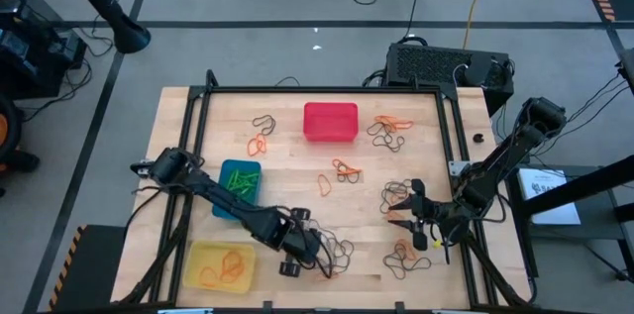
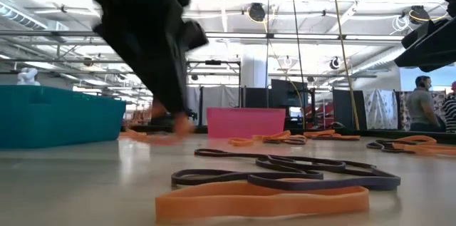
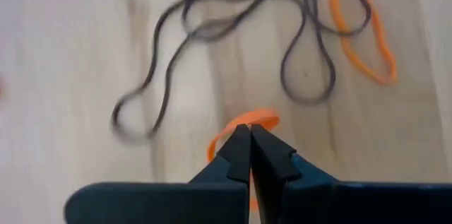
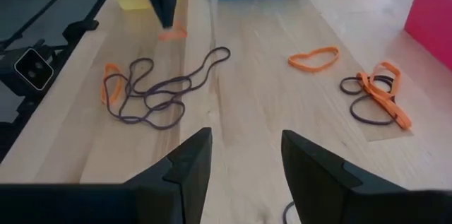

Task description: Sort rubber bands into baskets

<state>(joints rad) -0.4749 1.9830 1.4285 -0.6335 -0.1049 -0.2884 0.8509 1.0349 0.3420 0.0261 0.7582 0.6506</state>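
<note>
My left gripper [image 3: 248,138] is shut on a small orange rubber band [image 3: 244,119] near the table's front middle [image 1: 319,262], between the yellow basket [image 1: 220,264] and a tangle of dark bands [image 3: 212,33]. In the right wrist view the left gripper [image 4: 164,12] has the band [image 4: 171,33] under its tips. The blue basket [image 1: 238,187] holds green bands, and the red basket [image 1: 330,121] stands at the far middle. My right gripper [image 4: 244,160] waits open at the right [image 1: 414,217], above loose bands. My left gripper pinches one side of the orange band's loop [image 3: 240,122] between the free ends of its two fingers. The fingers come steeply from above, slanting down. The band hangs as a small loop just below the fingertips [image 2: 179,122], close over the table.
Loose orange and dark bands lie in clusters at the far left [image 1: 263,141], far right [image 1: 391,128], centre [image 1: 345,170] and front right [image 1: 406,260]. An orange band [image 3: 364,33] lies beside the dark tangle. Black frame rails [image 1: 448,136] border the table. People stand far behind [image 2: 427,105].
</note>
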